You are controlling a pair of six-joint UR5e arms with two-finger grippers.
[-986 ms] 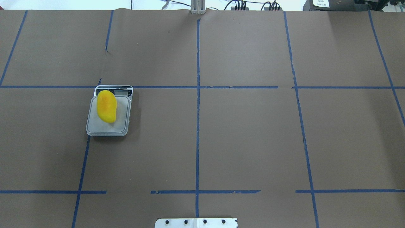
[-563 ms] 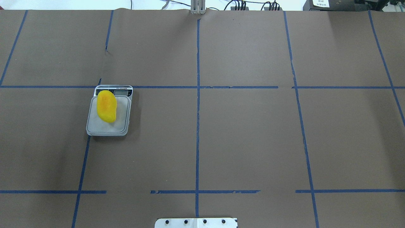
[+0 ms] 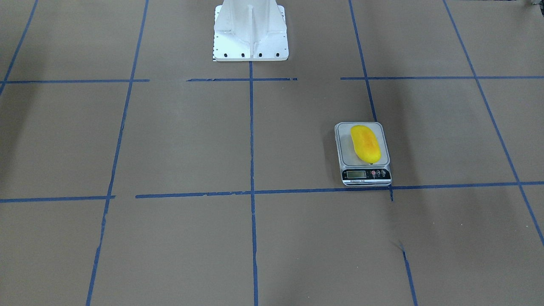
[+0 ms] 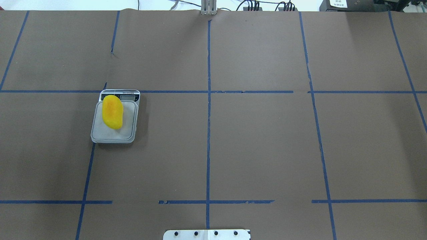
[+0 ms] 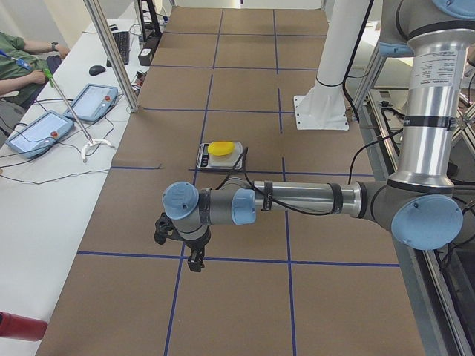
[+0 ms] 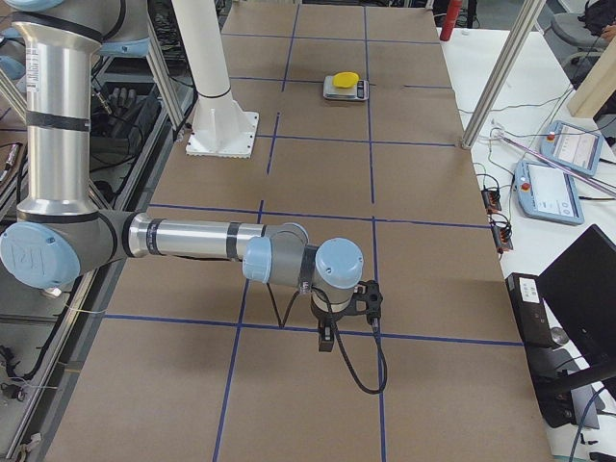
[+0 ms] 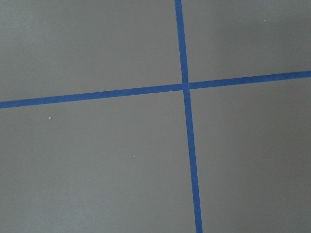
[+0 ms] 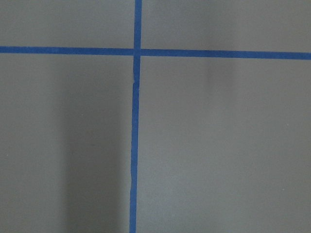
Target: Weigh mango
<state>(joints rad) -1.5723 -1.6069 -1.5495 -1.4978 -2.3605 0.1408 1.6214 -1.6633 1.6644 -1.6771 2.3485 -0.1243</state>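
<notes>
Beneath the left fingers (image 5: 194, 261), which are hanging point-down over the table (image 5: 245, 311), blue tape lines (image 7: 184, 87) are crossing; whether these fingers are spread or pressed together I cannot tell. Well beyond them, the mango (image 5: 220, 148) is lying flat on the scale (image 5: 202, 157), apart from either arm. The right fingers (image 6: 325, 337) are hanging farther still from it, and I cannot tell their state either.

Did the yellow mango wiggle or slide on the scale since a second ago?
No. In the overhead view the mango lies in the same spot on the scale, its far tip still beside the display.
</notes>
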